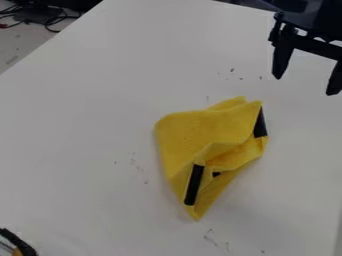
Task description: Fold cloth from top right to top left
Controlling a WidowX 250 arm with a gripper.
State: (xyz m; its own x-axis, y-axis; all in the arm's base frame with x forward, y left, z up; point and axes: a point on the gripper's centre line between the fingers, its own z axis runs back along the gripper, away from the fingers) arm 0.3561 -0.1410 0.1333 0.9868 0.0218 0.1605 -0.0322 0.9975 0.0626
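Currently, black gripper (305,85) is hanging at the view's upper right | jaws are standing apart, released | yellow cloth (194,131) with black strips is lying rumpled on white table (80,150), near the view's center

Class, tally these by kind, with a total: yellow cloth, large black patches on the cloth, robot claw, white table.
Yellow cloth: 1
Large black patches on the cloth: 2
Robot claw: 1
White table: 1
Total: 5
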